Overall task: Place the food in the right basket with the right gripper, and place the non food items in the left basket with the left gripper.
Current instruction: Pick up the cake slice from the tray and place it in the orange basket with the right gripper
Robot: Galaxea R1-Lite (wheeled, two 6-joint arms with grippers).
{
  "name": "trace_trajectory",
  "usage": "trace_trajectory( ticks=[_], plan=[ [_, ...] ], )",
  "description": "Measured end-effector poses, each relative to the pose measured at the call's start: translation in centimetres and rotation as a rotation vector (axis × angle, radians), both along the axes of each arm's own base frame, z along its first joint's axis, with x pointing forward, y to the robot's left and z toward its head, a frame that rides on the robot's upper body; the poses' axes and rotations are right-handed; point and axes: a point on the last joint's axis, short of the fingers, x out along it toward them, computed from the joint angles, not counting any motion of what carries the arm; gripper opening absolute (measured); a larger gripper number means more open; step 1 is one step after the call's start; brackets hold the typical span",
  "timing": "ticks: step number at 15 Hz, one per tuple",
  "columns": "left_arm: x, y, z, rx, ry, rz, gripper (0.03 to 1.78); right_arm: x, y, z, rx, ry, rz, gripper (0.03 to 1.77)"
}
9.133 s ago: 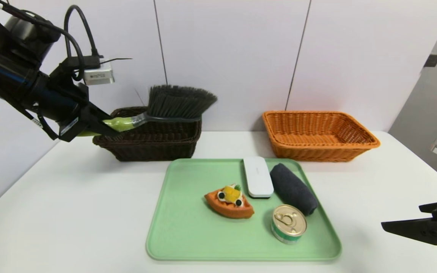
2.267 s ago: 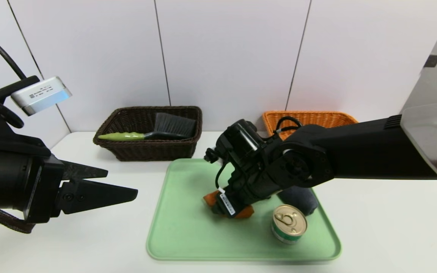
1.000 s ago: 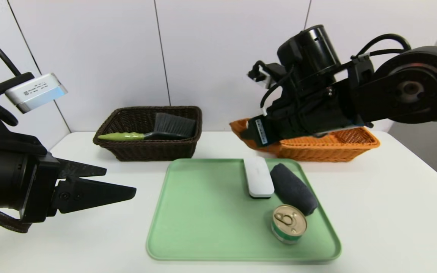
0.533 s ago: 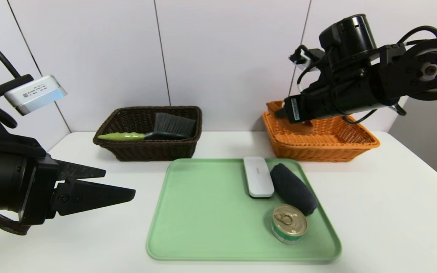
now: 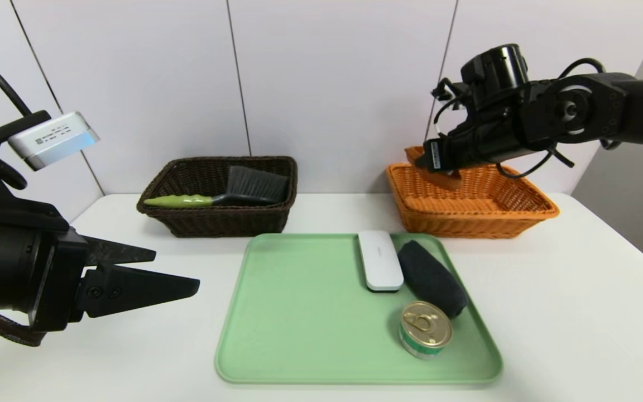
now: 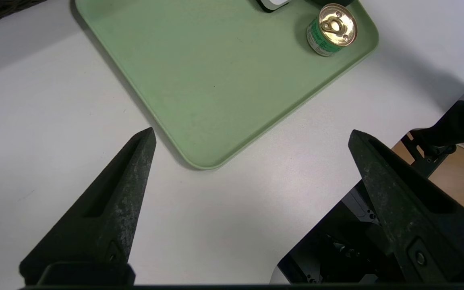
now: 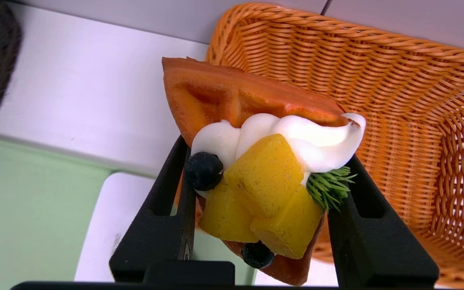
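Waffle wedge (image 7: 252, 96): orange toy pastry topped with white cream, yellow fruit cubes, two dark berries and a green sprig; clamped between the fingers of the right gripper (image 7: 262, 181) and held in the air above the near-left rim of the orange basket (image 5: 469, 198). Orange basket: woven, rectangular, at the table's rear right. Dark brown basket (image 5: 218, 215): woven, at rear left, containing a brush (image 5: 226, 190) with green handle and dark bristles, lying along its length. On the green tray (image 5: 299, 312): a white remote (image 5: 379, 260) lying flat, a dark rolled cloth (image 5: 432, 278) just beside it, and an upright ring-pull can (image 5: 425, 329) near the front right corner.
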Motion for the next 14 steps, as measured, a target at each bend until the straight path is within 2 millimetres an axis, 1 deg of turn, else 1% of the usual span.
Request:
trace_trajectory(
  ticks=[3, 6, 9, 12, 14],
  plan=[
    [0.0, 0.0, 0.0, 0.0, 0.001, 0.001, 1.69, 2.8, -0.2, -2.5, -0.011, 0.034, -0.026, 0.88],
    [0.0, 0.0, 0.0, -0.001, 0.003, 0.002, 1.69, 4.8, -0.1, -5.2, -0.025, 0.08, -0.032, 0.88],
    [0.0, 0.0, 0.0, -0.001, 0.003, 0.003, 1.69, 5.7, -0.1, -7.0, -0.031, 0.114, -0.032, 0.88],
    [0.0, 0.0, 0.0, -0.001, 0.003, 0.003, 1.69, 6.1, -0.4, -7.7, -0.038, 0.128, -0.035, 0.88],
    [0.1, 0.0, 0.1, -0.008, -0.01, 0.001, 1.69, 6.1, -0.6, -7.7, -0.043, 0.13, -0.033, 0.88]
  ],
)
